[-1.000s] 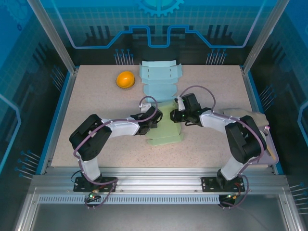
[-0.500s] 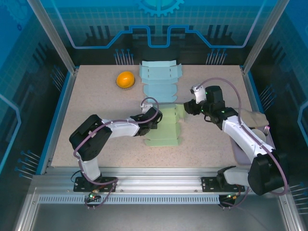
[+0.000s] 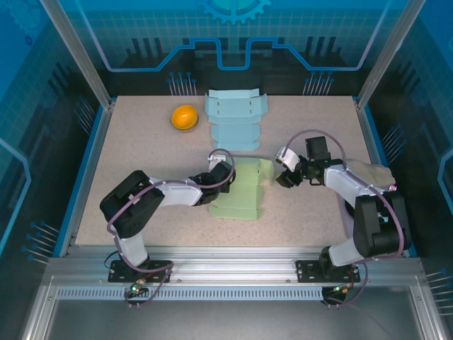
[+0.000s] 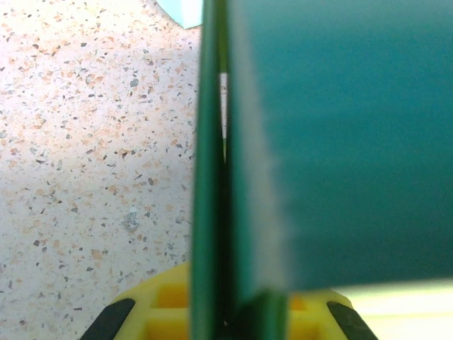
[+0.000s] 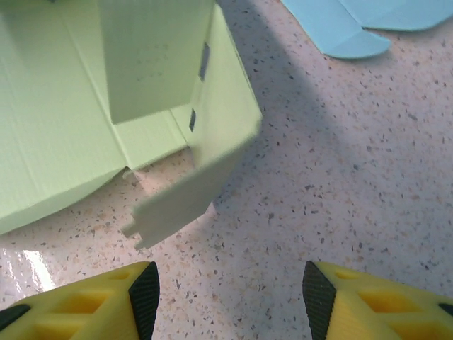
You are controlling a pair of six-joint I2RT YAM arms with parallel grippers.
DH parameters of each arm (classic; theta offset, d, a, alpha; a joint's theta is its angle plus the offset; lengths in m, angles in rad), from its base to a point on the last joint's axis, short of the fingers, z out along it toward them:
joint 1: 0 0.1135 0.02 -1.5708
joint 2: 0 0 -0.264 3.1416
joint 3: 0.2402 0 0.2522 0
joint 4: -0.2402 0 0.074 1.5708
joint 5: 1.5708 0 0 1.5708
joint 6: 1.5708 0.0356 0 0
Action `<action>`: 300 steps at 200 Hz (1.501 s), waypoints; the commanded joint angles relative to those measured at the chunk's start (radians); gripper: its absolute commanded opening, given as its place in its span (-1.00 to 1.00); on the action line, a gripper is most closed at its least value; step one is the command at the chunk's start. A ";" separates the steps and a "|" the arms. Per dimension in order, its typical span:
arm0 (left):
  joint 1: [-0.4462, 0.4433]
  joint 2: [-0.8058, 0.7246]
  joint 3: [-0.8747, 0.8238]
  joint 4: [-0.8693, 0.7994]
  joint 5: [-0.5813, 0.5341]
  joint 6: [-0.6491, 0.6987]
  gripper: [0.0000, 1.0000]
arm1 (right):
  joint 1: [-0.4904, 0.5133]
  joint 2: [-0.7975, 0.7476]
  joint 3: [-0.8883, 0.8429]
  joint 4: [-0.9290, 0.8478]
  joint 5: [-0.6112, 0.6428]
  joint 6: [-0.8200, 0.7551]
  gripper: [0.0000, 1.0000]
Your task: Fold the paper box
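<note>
Where the box (image 3: 241,197) ends, blue cardboard (image 3: 236,122) lies beyond.

Edge-on green paper box (image 4: 340,142) panel tight in the left claw (image 4: 226,320), speckled table (image 4: 92,142) alongside.

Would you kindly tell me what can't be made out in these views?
Left wrist view: green box too close to the lens, blurred; folds unreadable.
Top view: left hand covers the box's left edge, hiding the grip.
Right wrist view: box cut off by the top and left edges.
Top view: beige object partly behind the right arm, unidentifiable.
</note>
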 commanded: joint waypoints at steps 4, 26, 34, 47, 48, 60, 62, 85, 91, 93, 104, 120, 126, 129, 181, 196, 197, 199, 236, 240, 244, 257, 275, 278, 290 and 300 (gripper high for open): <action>-0.004 -0.013 -0.029 -0.004 0.016 0.025 -1.00 | 0.041 0.039 0.024 -0.027 -0.005 -0.094 0.18; -0.005 -0.015 -0.036 0.005 0.034 0.023 -1.00 | 0.071 0.069 0.046 -0.035 0.022 -0.090 0.18; -0.004 -0.018 -0.037 0.005 0.036 0.021 -1.00 | 0.079 0.077 0.075 -0.035 0.023 -0.085 0.18; -0.005 -0.021 -0.041 0.005 0.039 0.021 -1.00 | 0.092 0.087 0.093 -0.042 0.024 -0.088 0.18; -0.005 -0.021 -0.041 0.006 0.039 0.021 -1.00 | 0.092 0.087 0.093 -0.043 0.024 -0.089 0.17; -0.005 -0.026 -0.042 0.003 0.041 0.022 -1.00 | 0.097 0.087 0.102 -0.047 0.020 -0.090 0.18; -0.004 -0.027 -0.042 0.004 0.041 0.023 -1.00 | 0.098 0.087 0.104 -0.051 0.015 -0.094 0.18; -0.004 -0.031 -0.045 0.001 0.038 0.027 -1.00 | 0.099 0.076 0.127 -0.136 -0.003 -0.157 0.19; -0.003 -0.031 -0.044 0.001 0.035 0.030 -1.00 | 0.098 0.071 0.135 -0.166 0.001 -0.182 0.19; -0.004 -0.031 -0.043 0.001 0.035 0.032 -1.00 | 0.097 0.070 0.136 -0.175 0.003 -0.190 0.19; -0.005 -0.031 -0.040 -0.004 0.034 0.039 -1.00 | 0.089 0.057 0.144 -0.216 0.010 -0.234 0.20; -0.004 -0.035 -0.039 -0.006 0.026 0.049 -1.00 | 0.058 0.041 0.177 -0.272 -0.007 -0.268 0.23; -0.004 -0.035 -0.038 -0.005 0.025 0.052 -1.00 | 0.045 0.044 0.206 -0.316 -0.028 -0.282 0.23; -0.005 -0.036 -0.039 -0.005 0.025 0.055 -1.00 | 0.038 0.046 0.223 -0.339 -0.038 -0.288 0.23; -0.004 -0.037 -0.035 -0.002 0.022 0.071 -1.00 | 0.035 0.112 0.343 -0.420 0.107 -0.355 0.24; -0.004 -0.041 -0.038 0.004 0.023 0.074 -1.00 | 0.040 0.133 0.334 -0.380 0.156 -0.350 0.24; -0.004 -0.041 -0.038 0.004 0.023 0.074 -1.00 | 0.040 0.135 0.334 -0.376 0.159 -0.349 0.24; -0.004 -0.041 -0.037 0.005 0.023 0.075 -1.00 | 0.040 0.136 0.331 -0.369 0.166 -0.346 0.24; -0.005 -0.053 -0.049 0.018 0.040 0.075 -1.00 | 0.067 0.155 0.283 -0.316 0.152 -0.316 0.24; -0.004 -0.052 -0.050 0.021 0.040 0.075 -1.00 | 0.076 0.157 0.278 -0.308 0.152 -0.310 0.24; -0.004 -0.053 -0.051 0.024 0.040 0.075 -1.00 | 0.083 0.159 0.276 -0.306 0.151 -0.306 0.24; -0.004 -0.050 -0.054 0.028 0.040 0.073 -1.00 | 0.108 0.168 0.273 -0.302 0.142 -0.285 0.23; -0.005 -0.042 -0.052 0.028 0.045 0.070 -1.00 | 0.125 0.176 0.276 -0.298 0.117 -0.246 0.18; -0.005 -0.042 -0.052 0.026 0.046 0.069 -1.00 | 0.126 0.175 0.275 -0.295 0.113 -0.240 0.17; -0.004 -0.038 -0.050 0.025 0.047 0.065 -1.00 | 0.137 0.170 0.266 -0.276 0.110 -0.219 0.16; -0.004 -0.039 -0.050 0.025 0.052 0.060 -1.00 | 0.143 0.165 0.252 -0.253 0.109 -0.202 0.14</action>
